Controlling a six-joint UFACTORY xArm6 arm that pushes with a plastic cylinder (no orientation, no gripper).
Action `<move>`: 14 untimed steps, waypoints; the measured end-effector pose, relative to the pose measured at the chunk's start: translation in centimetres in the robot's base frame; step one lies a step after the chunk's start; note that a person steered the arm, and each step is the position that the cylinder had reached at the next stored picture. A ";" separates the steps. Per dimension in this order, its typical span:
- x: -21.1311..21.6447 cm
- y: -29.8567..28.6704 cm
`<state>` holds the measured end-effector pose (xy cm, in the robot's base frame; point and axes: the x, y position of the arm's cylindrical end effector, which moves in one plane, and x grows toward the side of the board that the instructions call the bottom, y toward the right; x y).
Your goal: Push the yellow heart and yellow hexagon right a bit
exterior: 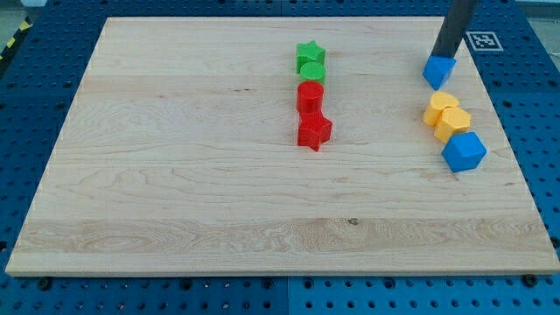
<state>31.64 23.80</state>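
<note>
Your rod comes down from the upper right corner of the frame, and my tip (440,55) sits at the top edge of a small blue block (438,71), seemingly touching it; its exact shape is hard to make out. The arm ends in a plain rod, so it has no jaws to spread, press together or pinch with, and nothing is held.

The two blocks you care about lie just below that, in the right part of the wooden board (175,157). The yellow heart (440,107) and the yellow hexagon (453,122) touch each other, the hexagon slightly lower and further right. A larger blue cube (463,151) presses against the lower side of the yellow hexagon. The tip is above the yellow pair in the frame, with the small blue block between it and them.

Near the upper centre of the frame you see a column of four blocks, each touching the next: a green star (309,54) on top, a green cylinder (312,73) under it, then a red cylinder (310,95), then a red star (313,131) at the bottom. This column is well apart from the yellow blocks.
</note>
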 end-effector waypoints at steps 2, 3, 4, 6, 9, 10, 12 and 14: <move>1.4 -3.7; 1.6 -8.6; 3.2 -8.7; 7.6 -8.7; 10.5 -7.0; 9.8 -6.4; 8.2 -5.7; 11.5 -4.3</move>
<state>43.12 19.55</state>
